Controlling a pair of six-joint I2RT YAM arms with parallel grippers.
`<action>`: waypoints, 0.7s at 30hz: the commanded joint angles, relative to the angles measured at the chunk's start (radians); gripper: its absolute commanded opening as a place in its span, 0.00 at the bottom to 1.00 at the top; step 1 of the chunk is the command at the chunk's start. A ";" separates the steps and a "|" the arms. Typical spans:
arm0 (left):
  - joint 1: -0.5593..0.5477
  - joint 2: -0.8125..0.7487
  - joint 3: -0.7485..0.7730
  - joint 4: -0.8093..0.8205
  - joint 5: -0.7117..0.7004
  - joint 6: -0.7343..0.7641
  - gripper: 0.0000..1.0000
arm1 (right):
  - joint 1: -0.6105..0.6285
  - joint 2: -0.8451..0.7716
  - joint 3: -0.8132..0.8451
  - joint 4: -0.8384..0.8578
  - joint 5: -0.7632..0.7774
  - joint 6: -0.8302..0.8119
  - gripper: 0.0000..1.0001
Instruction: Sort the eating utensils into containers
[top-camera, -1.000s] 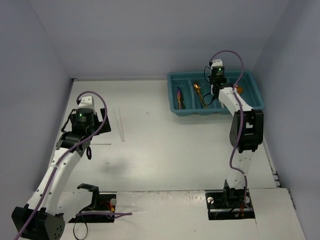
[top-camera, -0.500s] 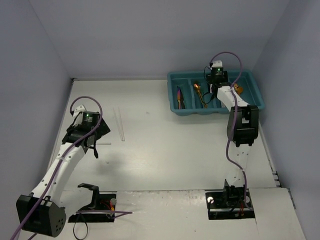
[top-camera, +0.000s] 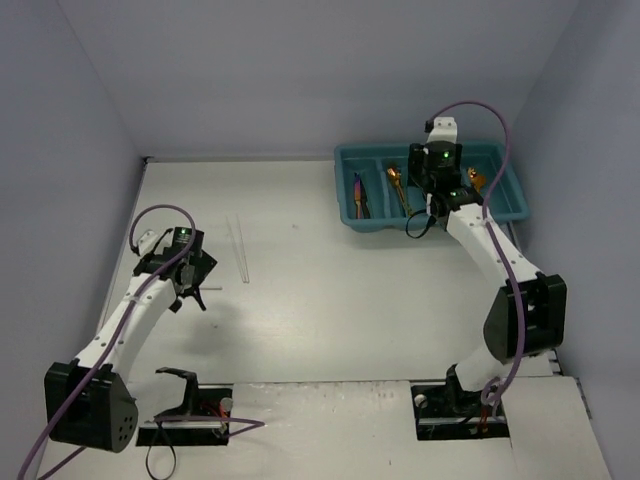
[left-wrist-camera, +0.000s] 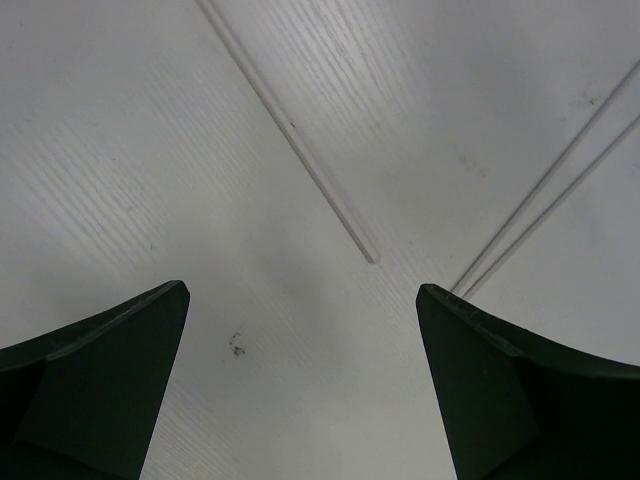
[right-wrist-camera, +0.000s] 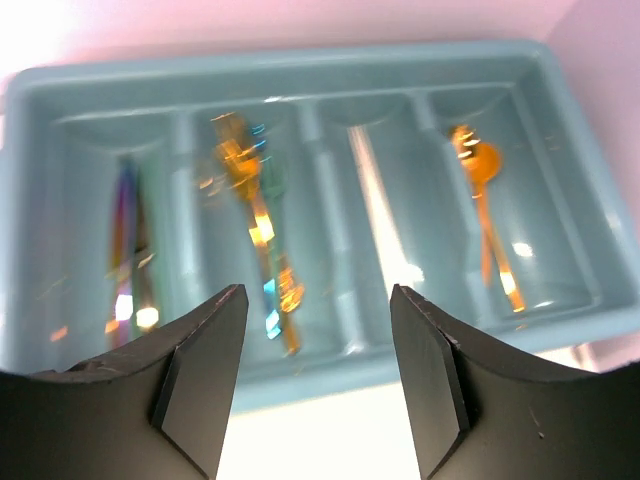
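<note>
The teal tray (top-camera: 343, 186) stands at the back right, its containers running front to back. In the right wrist view the tray (right-wrist-camera: 300, 56) holds iridescent purple utensils (right-wrist-camera: 124, 272) in the left compartment, gold ones (right-wrist-camera: 256, 232) in the second and an orange spoon (right-wrist-camera: 484, 208) in the right one. A pale streak (right-wrist-camera: 384, 222) lies in the third; what it is I cannot tell. My right gripper (right-wrist-camera: 318, 400) hangs open and empty over the tray's near wall. Two white chopsticks (top-camera: 239, 250) lie left of centre. My left gripper (top-camera: 190, 297) is open above the table, a single white chopstick (left-wrist-camera: 300, 150) ahead of it.
The pair of white chopsticks (left-wrist-camera: 560, 180) runs diagonally at the right of the left wrist view. Grey walls close the table at the back and both sides. Cables and mounts sit at the near edge by the left arm's base (top-camera: 190, 410).
My right gripper has opened and drawn up and back over the tray's near side. The left arm has swung nearer and down, its gripper still open.
</note>
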 joint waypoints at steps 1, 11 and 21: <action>0.078 0.082 0.057 -0.015 0.025 -0.113 0.97 | 0.021 -0.049 -0.099 0.046 -0.059 0.099 0.56; 0.231 0.230 0.115 -0.009 0.107 -0.155 0.97 | 0.049 -0.107 -0.179 0.092 -0.146 0.146 0.56; 0.292 0.383 0.182 -0.009 0.193 -0.164 0.93 | 0.050 -0.117 -0.200 0.107 -0.155 0.151 0.56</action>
